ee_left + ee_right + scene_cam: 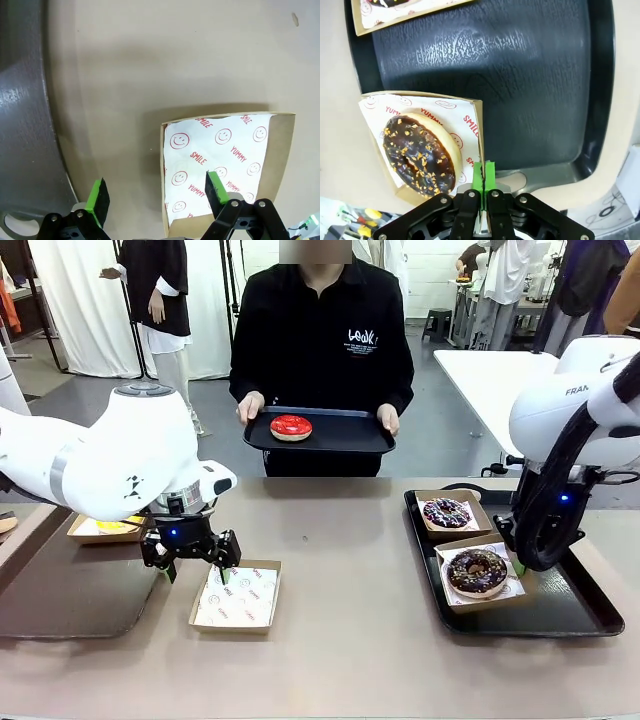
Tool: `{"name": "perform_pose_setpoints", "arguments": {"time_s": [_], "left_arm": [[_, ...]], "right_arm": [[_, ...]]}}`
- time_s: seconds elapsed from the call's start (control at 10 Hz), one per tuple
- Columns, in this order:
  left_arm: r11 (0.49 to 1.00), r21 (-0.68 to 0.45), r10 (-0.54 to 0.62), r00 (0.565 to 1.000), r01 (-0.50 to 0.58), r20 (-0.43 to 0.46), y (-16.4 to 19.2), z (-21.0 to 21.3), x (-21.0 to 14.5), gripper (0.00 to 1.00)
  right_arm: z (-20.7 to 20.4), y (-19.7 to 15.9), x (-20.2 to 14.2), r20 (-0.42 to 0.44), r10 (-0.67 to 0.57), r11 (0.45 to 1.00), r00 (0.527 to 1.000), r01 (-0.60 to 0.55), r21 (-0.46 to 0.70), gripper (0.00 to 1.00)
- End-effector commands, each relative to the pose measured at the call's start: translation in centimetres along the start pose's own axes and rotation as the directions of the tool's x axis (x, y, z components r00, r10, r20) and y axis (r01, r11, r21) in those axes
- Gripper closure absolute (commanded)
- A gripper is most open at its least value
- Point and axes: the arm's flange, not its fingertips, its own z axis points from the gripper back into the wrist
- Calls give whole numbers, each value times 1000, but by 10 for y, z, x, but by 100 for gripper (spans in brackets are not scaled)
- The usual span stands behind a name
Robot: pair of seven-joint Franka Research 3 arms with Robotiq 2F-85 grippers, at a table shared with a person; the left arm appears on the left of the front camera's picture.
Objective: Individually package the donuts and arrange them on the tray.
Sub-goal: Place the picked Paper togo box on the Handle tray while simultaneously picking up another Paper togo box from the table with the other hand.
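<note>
Two boxed donuts (462,544) already sit on the tray (560,615). Red donut (291,426) still unboxed. Left gripper (190,562) gapes over the empty box (238,597); right gripper (484,176) clenched, holding the side of a donut box.

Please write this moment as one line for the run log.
left gripper: jaws open above empty box | right gripper: jaws shut at box of chocolate donut | person holds tray with red donut
</note>
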Motion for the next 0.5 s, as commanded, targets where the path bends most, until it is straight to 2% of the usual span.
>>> {"name": "perform_pose_setpoints", "arguments": {"time_s": [0.0,0.4], "left_arm": [[1000,-24,-17,1000,16,-7,-3,-9,2,0],[999,-34,-37,999,36,-21,-5,-14,1,0]], "right_arm": [[-14,-2,5,23,22,1000,999,-22,-6,99],[-26,-2,14,25,28,1000,999,-29,3,99]]}}
